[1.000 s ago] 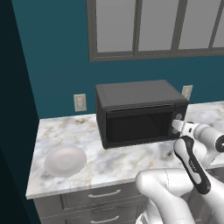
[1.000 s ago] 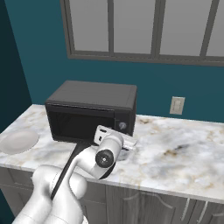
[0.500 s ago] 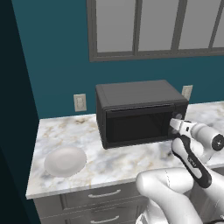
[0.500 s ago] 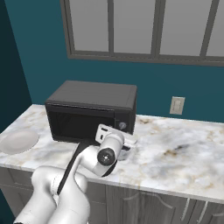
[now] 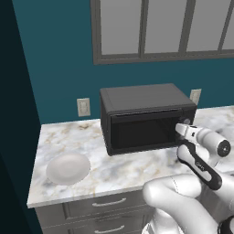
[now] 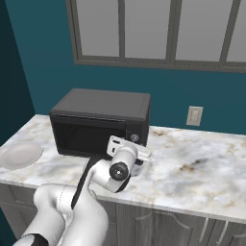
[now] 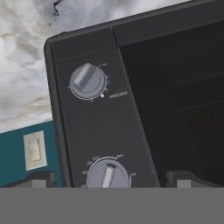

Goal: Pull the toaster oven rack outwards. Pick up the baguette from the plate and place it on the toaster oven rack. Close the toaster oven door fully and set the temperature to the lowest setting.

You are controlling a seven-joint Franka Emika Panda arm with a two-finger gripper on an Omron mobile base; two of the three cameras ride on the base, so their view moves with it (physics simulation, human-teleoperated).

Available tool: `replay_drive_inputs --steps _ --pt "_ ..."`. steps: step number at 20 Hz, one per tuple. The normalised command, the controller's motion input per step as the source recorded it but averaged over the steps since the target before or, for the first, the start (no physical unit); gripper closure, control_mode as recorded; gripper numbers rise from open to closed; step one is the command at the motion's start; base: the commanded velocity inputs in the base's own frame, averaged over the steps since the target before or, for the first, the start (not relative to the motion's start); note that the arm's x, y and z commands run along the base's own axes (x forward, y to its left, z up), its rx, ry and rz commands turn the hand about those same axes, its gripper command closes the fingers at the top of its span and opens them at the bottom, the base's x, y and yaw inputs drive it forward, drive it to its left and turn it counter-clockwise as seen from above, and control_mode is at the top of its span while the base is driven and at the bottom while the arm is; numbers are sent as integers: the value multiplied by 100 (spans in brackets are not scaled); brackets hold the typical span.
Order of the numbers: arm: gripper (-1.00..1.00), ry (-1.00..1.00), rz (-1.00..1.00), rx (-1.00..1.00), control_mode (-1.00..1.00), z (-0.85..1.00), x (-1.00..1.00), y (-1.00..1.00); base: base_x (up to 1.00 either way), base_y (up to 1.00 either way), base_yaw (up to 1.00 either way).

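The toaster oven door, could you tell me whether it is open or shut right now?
Shut. The toaster oven door stands upright, flush against the toaster oven front in both base views, with nothing folded down onto the counter.

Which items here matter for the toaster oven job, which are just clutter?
Job:
toaster oven
toaster oven door, shut
knobs
plate, looks bare
end effector, open, facing the knobs

Clutter:
wall outlets
window
drawers

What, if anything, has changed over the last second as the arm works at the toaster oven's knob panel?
The claw has edged slightly closer to the knob panel of the toaster oven; its jaws stay wide open, and it holds nothing. The toaster oven door stays shut, and the plate lies where it was on the counter.
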Motion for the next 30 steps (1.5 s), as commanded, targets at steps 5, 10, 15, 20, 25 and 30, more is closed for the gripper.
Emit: replay_drive_inputs --steps 5,10,15,20,25,30 --pt "-100 -2 0 0 -100 -11 18 0 0 0 0" --pt "-100 -5 0 0 -100 -8 16 0 0 0 0" --pt "-100 -6 0 0 -100 -7 12 0 0 0 0" --pt "-100 -5 0 0 -100 -9 5 -1 0 0 0" --pt "-100 -5 0 0 -100 -11 1 -8 0 0 0" --pt "-100 -6 0 0 -100 -8 5 -6 0 0 0"
